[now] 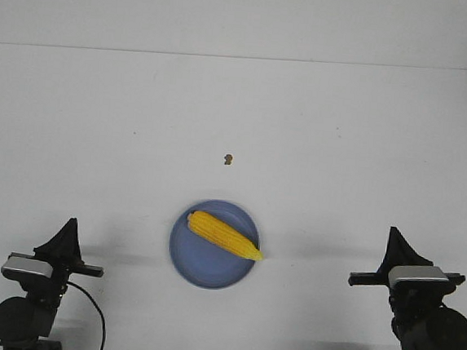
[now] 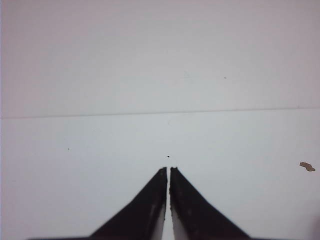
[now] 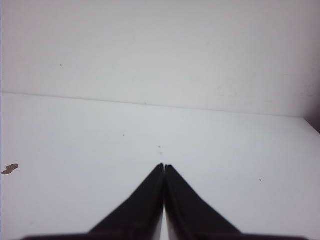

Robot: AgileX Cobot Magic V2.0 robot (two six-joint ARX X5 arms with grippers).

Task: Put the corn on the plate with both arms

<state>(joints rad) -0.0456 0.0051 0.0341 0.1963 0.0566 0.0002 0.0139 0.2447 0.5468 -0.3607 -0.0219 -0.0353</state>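
Observation:
The yellow corn (image 1: 222, 235) lies across the round blue plate (image 1: 201, 262) in the front view, its pointed end reaching the plate's right rim. My left gripper (image 1: 70, 225) stands at the near left, well clear of the plate, its black fingers (image 2: 150, 200) shut with nothing between them. At the near right my right gripper (image 1: 393, 234) is also shut and empty, its fingers (image 3: 185, 205) pressed together. Neither wrist view shows the corn or the plate.
A small brown speck (image 1: 228, 159) lies on the white table beyond the plate; the same speck (image 2: 307, 166) shows in the left wrist view, and as a speck (image 3: 10, 169) in the right wrist view. The table's far edge (image 1: 244, 58) meets a pale wall.

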